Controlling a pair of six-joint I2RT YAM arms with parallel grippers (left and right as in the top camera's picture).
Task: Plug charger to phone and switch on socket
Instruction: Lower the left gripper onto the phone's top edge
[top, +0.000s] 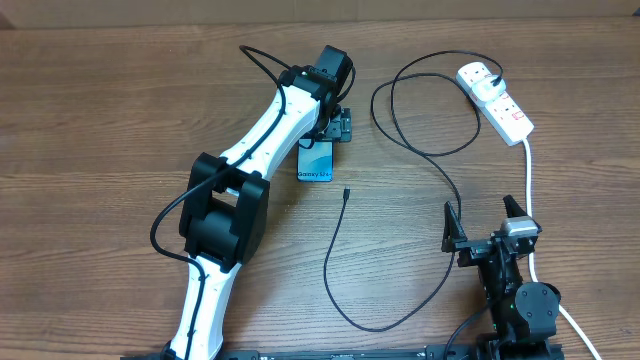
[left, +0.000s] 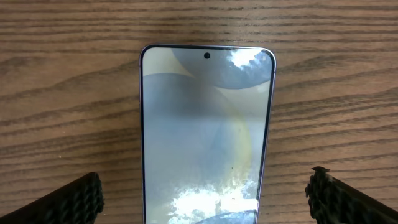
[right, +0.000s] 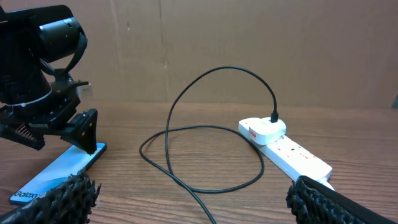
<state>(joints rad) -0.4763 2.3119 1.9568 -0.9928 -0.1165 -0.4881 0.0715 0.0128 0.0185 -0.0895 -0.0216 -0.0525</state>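
- Jaws of my right gripper (top: 482, 215) stand spread and empty, well above the brown wood-grain table (top: 100, 100) and closest to my base. The thick white mains cord (top: 528, 170) runs just beside it.
- Left of that gripper, the long thin black charger cable (top: 326, 265) lies in a slack loop. Judged limp and light, it should trail behind whatever I lift.
- The cable's small connector tip (top: 345, 194) lies free, near the phone but apart from it. Recommended hold: the stiff body behind the tip, not the cord.
- The slim rectangular phone with a light blue screen (top: 316, 163) lies flat, face up. Its glass is likely slippery and fragile, so grip across the long dark edges.
- My left gripper (top: 336, 126) hangs over the phone with its fingers spread on either side, holding nothing.
- Farthest away on the right is the white elongated power strip (top: 497, 100), with the cable's white plug (top: 480, 75) seated in it.
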